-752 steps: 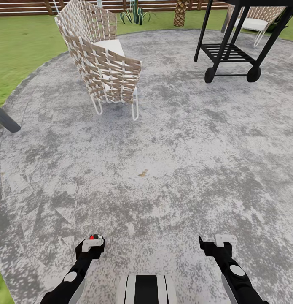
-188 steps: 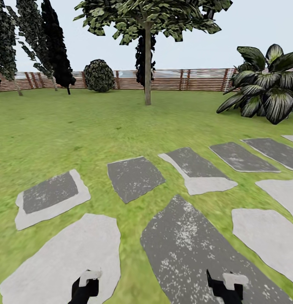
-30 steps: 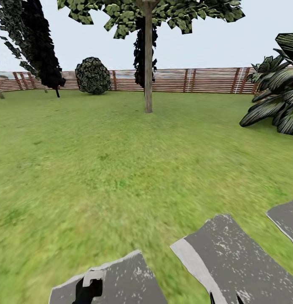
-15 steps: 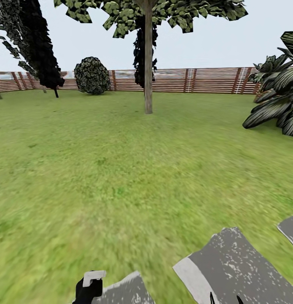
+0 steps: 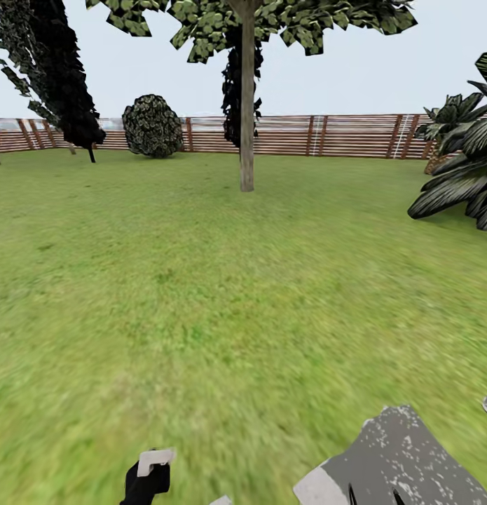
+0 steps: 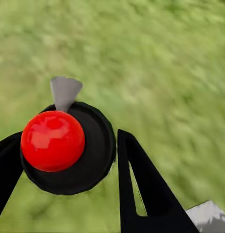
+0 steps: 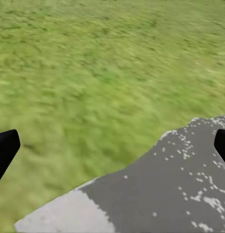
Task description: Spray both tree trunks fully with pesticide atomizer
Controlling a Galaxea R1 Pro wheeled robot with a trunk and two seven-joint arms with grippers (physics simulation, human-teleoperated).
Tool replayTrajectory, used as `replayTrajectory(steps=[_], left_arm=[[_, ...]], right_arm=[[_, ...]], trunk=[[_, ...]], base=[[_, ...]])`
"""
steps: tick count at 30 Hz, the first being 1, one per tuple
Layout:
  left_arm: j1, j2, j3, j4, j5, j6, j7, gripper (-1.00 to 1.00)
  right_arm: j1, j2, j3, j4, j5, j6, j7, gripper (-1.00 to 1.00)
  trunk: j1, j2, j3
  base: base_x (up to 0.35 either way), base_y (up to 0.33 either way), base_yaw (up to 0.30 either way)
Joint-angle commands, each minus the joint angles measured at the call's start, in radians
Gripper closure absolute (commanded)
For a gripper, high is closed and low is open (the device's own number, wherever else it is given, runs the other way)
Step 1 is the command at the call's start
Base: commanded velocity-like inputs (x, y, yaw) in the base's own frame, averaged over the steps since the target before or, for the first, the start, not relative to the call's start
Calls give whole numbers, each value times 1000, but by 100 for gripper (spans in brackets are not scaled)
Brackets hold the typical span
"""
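On the lawn, facing a tree trunk [image 5: 247,105].
Left tool [image 6: 63,160] clamps the atomizer [image 6: 68,148], ready for spraying; right tool [image 7: 112,145] spread, empty.

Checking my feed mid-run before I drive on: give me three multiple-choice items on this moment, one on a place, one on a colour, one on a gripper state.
1. Where does the nearest tree trunk stand in the head view?
A. On the paving stone
B. On the lawn ahead, in front of the fence
C. Behind the fence

2. What colour is the atomizer's cap?
A. Red
B. Yellow
C. White

3. What state is the left gripper in?
A. Open and holding nothing
B. Shut on the atomizer
C. Shut on a leaf

Answers:
1. B: the tree trunk rises from the grass with the fence behind it.
2. A: the left wrist view shows a glossy red cap on the black pesticide atomizer.
3. B: the left gripper has its fingers against both sides of the bottle.
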Motion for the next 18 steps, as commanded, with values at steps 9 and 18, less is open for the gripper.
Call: replayTrajectory(steps=[9,18], left_arm=[[0,-1,0,0,-1,-1,1,100],[0,-1,0,1,-2,-2,1,100]], right_arm=[[0,0,0,0,0,0,0,-100],[0,0,0,1,0,0,0,-100]], trunk=[[0,0,0],[0,0,0]], base=[[339,0,0],[339,0,0]])
